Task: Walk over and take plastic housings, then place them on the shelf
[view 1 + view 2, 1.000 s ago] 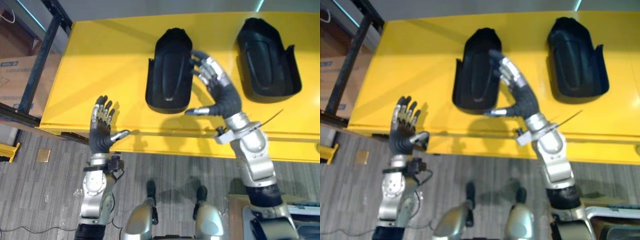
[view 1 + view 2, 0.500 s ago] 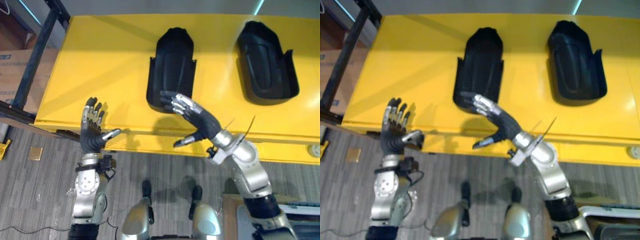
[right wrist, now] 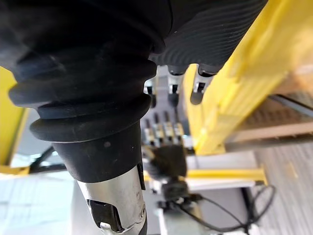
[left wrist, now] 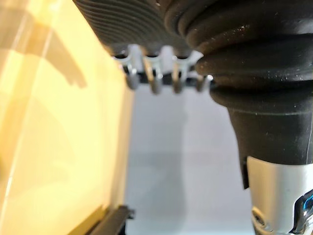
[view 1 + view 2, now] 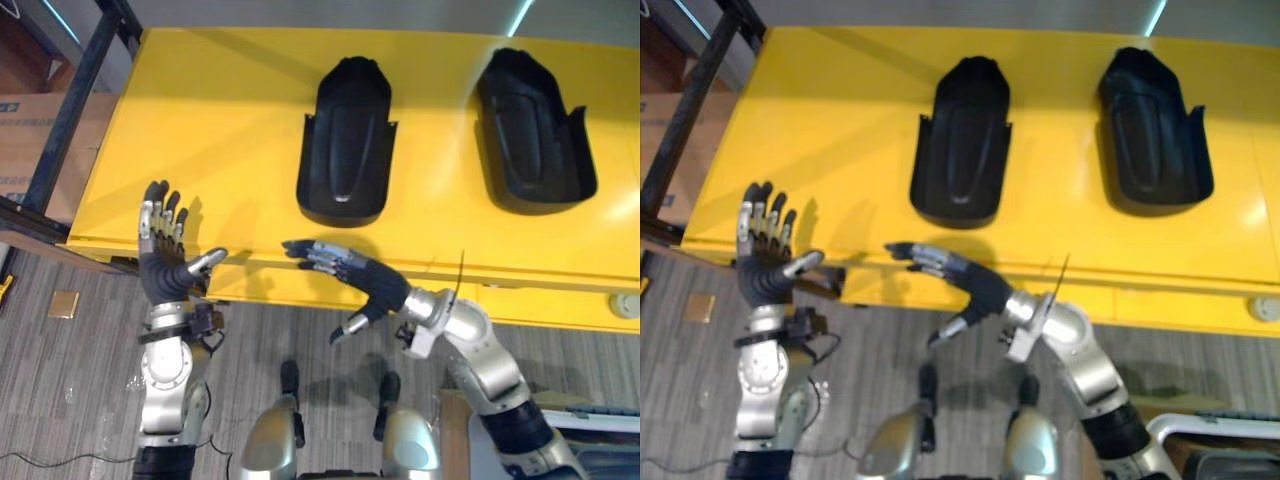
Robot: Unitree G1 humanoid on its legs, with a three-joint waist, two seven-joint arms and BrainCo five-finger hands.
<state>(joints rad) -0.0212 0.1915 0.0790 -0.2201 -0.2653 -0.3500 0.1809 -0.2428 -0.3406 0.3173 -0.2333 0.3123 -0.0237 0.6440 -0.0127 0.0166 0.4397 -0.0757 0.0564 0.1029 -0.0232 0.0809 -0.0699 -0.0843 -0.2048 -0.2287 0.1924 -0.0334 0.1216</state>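
Shelf top (image 5: 230, 120) beyond both hands: glossy yellow, smooth, reflective. Plastic housing (image 5: 345, 140) beyond right hand (image 5: 375, 287) and second housing (image 5: 532, 135) further right of it: black plastic, matt, faint sheen. Left hand (image 5: 163, 275): silver metal fingers, dark ribbed cover. Floor (image 5: 80, 400) under hands: grey wood-grain planks.

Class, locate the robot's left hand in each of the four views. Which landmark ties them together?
Left eye view: left hand, open, lower left, by the yellow shelf front edge.
Right eye view: lower left, by that edge.
Left wrist view: its fingers in a row beside the shelf.
Right wrist view: facing the camera, past the right hand.
Shared landmark: the yellow shelf.
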